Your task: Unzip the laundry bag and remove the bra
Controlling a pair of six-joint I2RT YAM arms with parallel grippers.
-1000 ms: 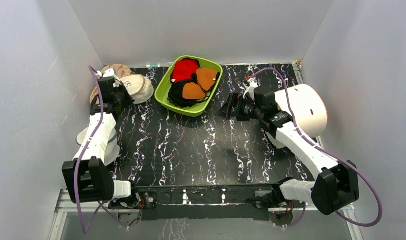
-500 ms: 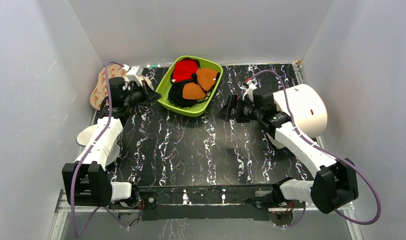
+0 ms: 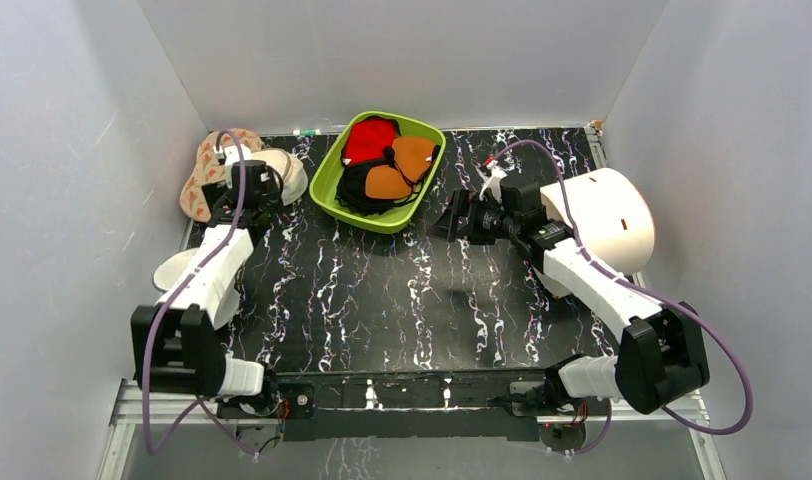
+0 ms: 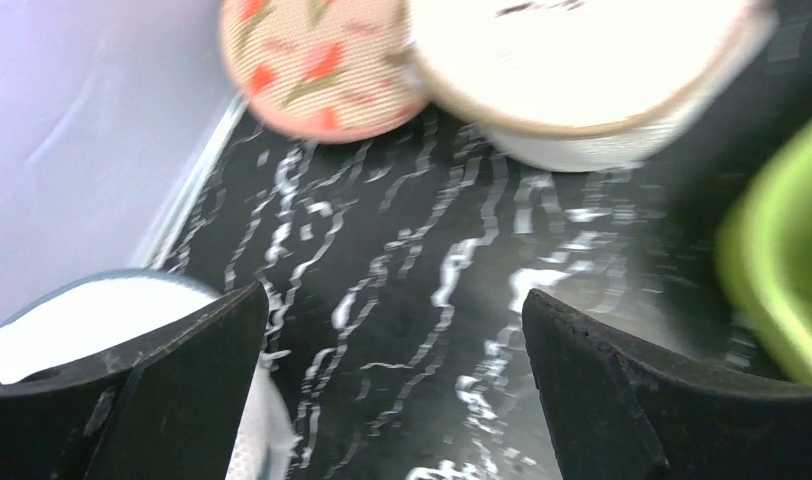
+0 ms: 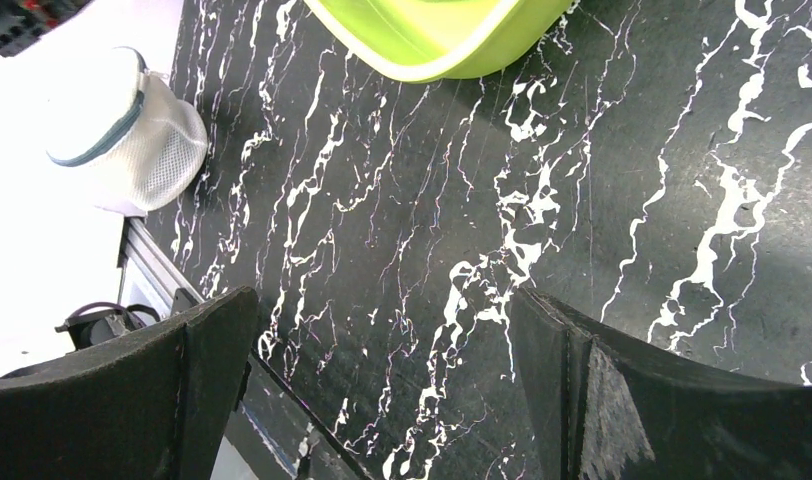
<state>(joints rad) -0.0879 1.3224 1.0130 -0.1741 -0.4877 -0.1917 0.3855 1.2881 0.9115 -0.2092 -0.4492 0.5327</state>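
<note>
Standing by the black marbled table (image 3: 382, 300), I am seeing the left gripper (image 4: 392, 290) hanging in the upper left of the overhead view, close to the cream laundry bag and the flower-patterned cap (image 3: 204, 170) lying against the side wall. Its jaws are standing wide apart and are gripping nothing; only bare tabletop is showing between the two black fingers (image 4: 172, 380). Another white bag (image 3: 170, 270) is sitting at the left edge of the table, beside the left arm's forearm and partly hidden by it. In the left wrist view it is peeking in at the lower left corner, just behind the left finger, though whether they are touching I cannot tell. In the right wrist view that other bag is showing in the upper left, with its grey zipper line running round the white mesh. The right gripper (image 5: 384, 295) is hovering right of centre, near the green tray (image 3: 377, 222), its jaws also spread wide and holding nothing. Red, orange and black garments (image 3: 387, 182) are lying heaped in the tray at the upper middle. A large white cylinder (image 3: 607, 215) is resting at the right edge, behind the right arm.
</note>
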